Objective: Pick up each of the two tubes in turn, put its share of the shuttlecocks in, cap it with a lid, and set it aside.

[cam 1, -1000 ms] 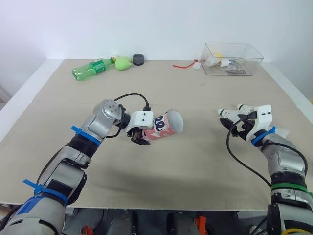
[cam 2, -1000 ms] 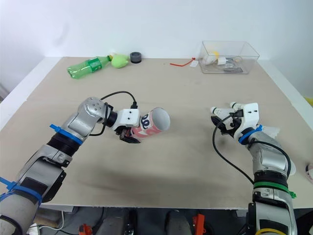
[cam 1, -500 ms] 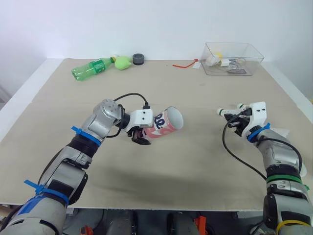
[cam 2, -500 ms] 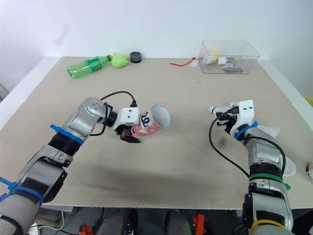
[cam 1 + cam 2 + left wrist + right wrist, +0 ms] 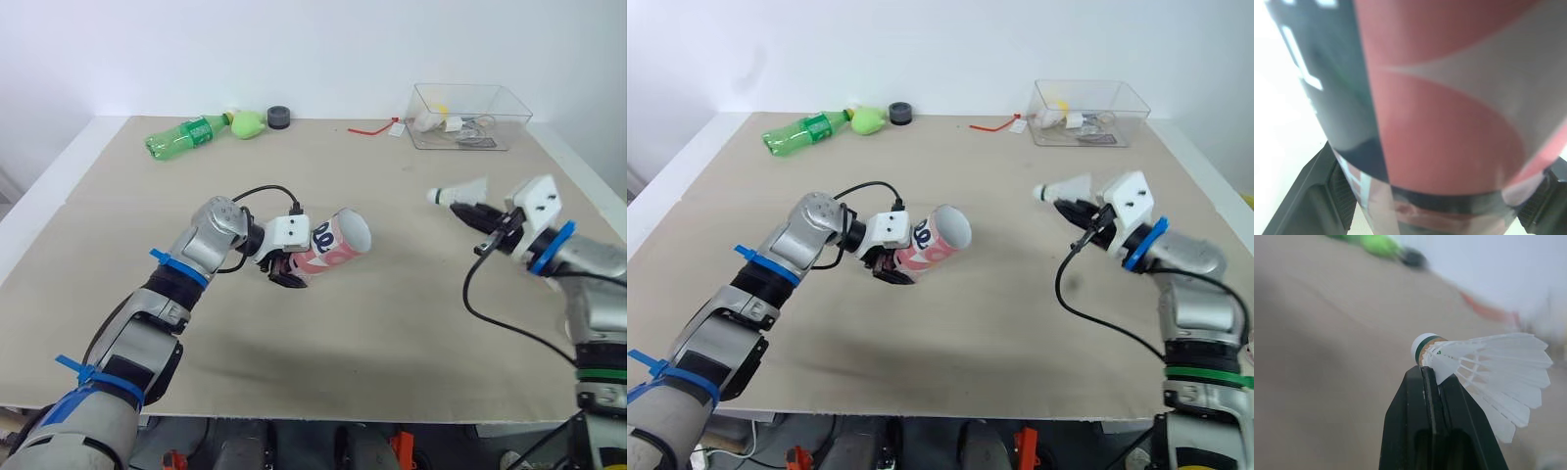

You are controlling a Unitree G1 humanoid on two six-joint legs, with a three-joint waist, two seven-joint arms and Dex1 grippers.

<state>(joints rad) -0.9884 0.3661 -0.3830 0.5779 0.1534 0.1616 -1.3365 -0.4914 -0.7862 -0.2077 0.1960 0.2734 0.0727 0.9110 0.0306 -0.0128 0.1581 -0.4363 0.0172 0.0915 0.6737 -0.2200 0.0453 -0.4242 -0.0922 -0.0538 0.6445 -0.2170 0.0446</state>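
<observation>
My left gripper (image 5: pixel 285 273) clamps the red-and-white, dark-banded tube (image 5: pixel 339 245) over the table (image 5: pixel 392 323), with its open mouth rightward. My right gripper (image 5: pixel 469 210) pinches a white feathered shuttlecock (image 5: pixel 460 191) with a green-striped cork.

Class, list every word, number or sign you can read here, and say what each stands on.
None reads clearly.
Tube: white letters on a dark band, blurred and cut off.
Green bottle: label too small.
White tag: too small.
Shuttlecock: tiny green mark on its band, unreadable.
</observation>
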